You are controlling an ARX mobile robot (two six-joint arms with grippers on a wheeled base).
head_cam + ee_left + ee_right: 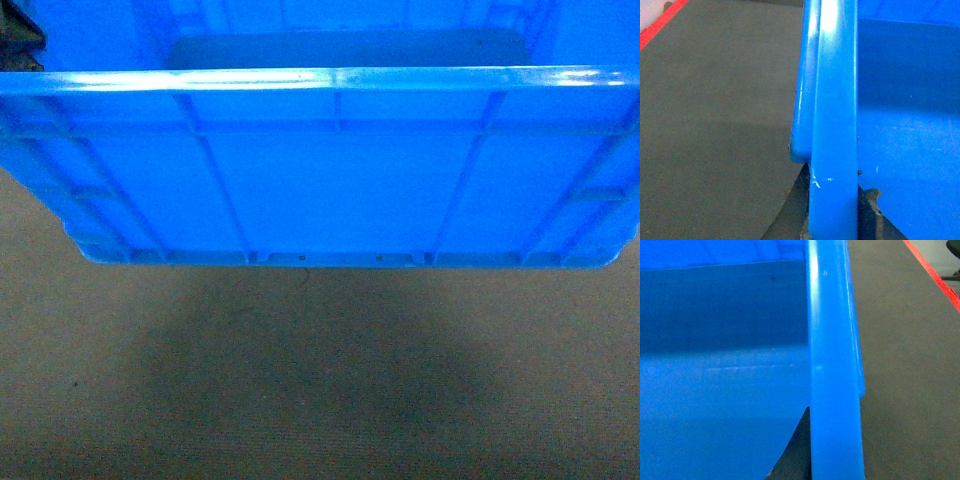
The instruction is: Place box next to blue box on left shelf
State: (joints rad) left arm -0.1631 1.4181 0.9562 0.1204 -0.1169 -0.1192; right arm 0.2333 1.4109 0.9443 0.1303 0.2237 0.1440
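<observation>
The box (330, 190) is held up off the grey floor (320, 380), filling the upper half of the head view, a shadow cast beneath it; its left rim is straddled by the left gripper (832, 220) (dark fingers on both sides of the wall); one dark finger of the right gripper (797, 450) is seen inside the right rim, so its closure cannot be told; red floor tape (935, 275) runs nearby.
</observation>
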